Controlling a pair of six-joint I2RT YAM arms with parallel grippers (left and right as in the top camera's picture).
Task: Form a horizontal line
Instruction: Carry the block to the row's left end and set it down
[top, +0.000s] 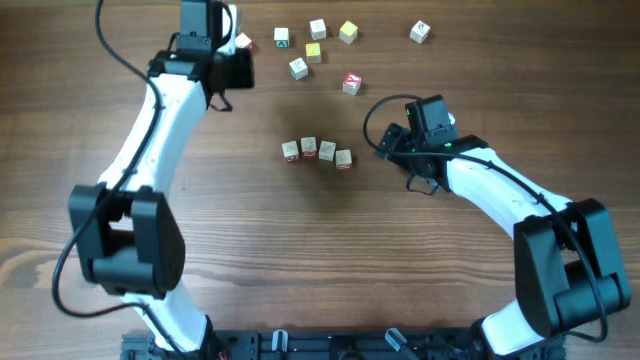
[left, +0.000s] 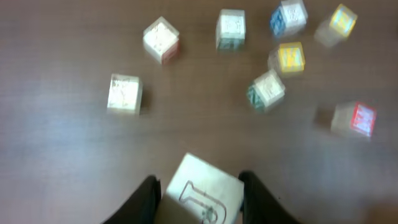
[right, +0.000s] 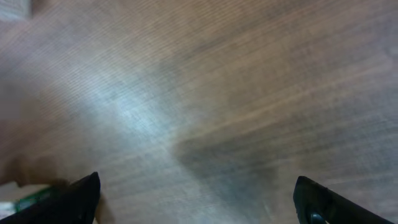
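**Four cubes lined up mid-table; left tool grips another at the far edge**

The right tool (top: 384, 142) sits low over the table (top: 250, 260), a little right of centre. In the right wrist view its fingers are spread wide, with only bare wood between them. A scrap of a green-printed cube (right: 25, 198) shows beside one finger at the lower left corner of that view. Which cube it is cannot be told.

Just left of this tool, about the middle of the table, lies the horizontal line (top: 317, 152). It is four small whitish cubes side by side, running left to right. The rightmost sits slightly toward the near edge. Whether the cubes touch is too fine to tell.

Farther back the single cubes lie scattered. First comes a red-faced cube (top: 351, 83), then a pale cube (top: 298, 68) with a yellow cube (top: 313, 52) just beyond it. Along the far edge lie a green-faced cube (top: 282, 37), a white cube (top: 318, 28) and a second yellow cube (top: 347, 32). A lone cube (top: 420, 32) lies well apart toward the far right corner.

The left tool (top: 238, 44) is at the far edge, left of the scatter. In the left wrist view its fingers are clamped on a held cube (left: 208, 190), a whitish cube with a dark outlined figure on its top face.
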